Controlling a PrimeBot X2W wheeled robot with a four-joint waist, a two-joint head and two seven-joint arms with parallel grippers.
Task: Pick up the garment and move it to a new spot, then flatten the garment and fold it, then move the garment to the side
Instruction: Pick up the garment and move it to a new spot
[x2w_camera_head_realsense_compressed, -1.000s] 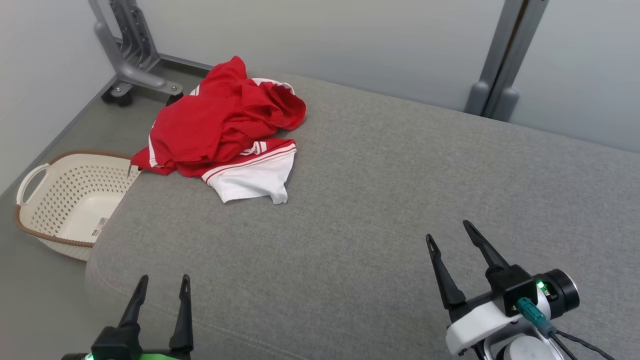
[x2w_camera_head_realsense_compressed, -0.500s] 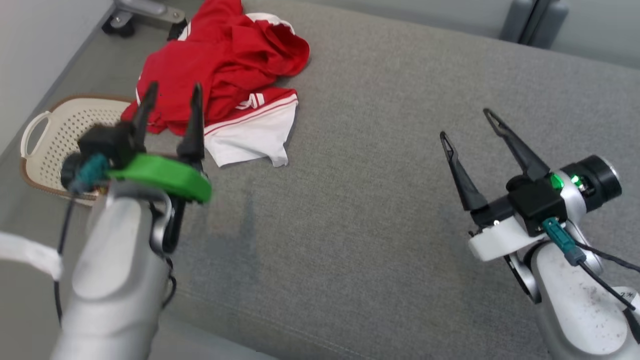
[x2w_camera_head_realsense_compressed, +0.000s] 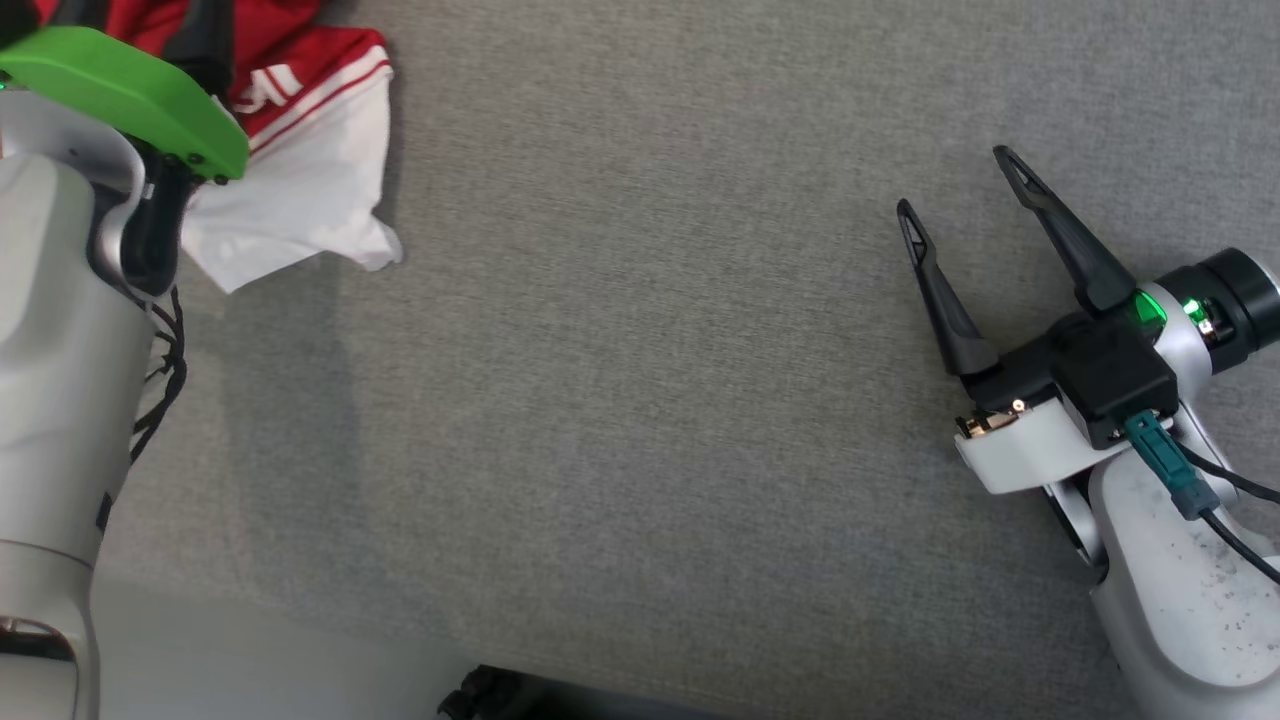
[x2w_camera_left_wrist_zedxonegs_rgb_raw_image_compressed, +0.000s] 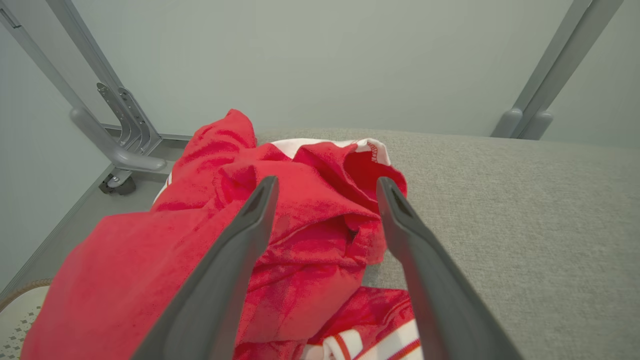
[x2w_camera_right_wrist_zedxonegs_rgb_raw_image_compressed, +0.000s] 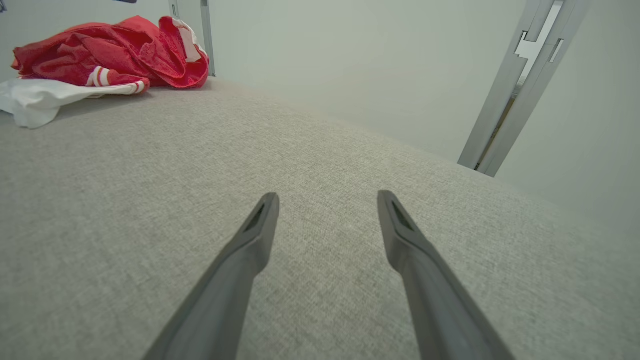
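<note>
Garment (x2w_camera_left_wrist_zedxonegs_rgb_raw_image_compressed: 310, 235), red and white, is lying crumpled near the left edge of the grey cushion (x2w_camera_head_realsense_compressed: 640, 400), the left gripper (x2w_camera_left_wrist_zedxonegs_rgb_raw_image_compressed: 325, 187) hovering close over it with fingers spread apart, while the right gripper (x2w_camera_head_realsense_compressed: 952, 178) is hanging well away, likewise spread and empty.

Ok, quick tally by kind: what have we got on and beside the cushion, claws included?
Garment: 1, red and white, crumpled
Basket: 1, only a corner in view
Claws: 2, left claw open, aimed at the garment; right claw open over bare cushion
Total: 4
</note>
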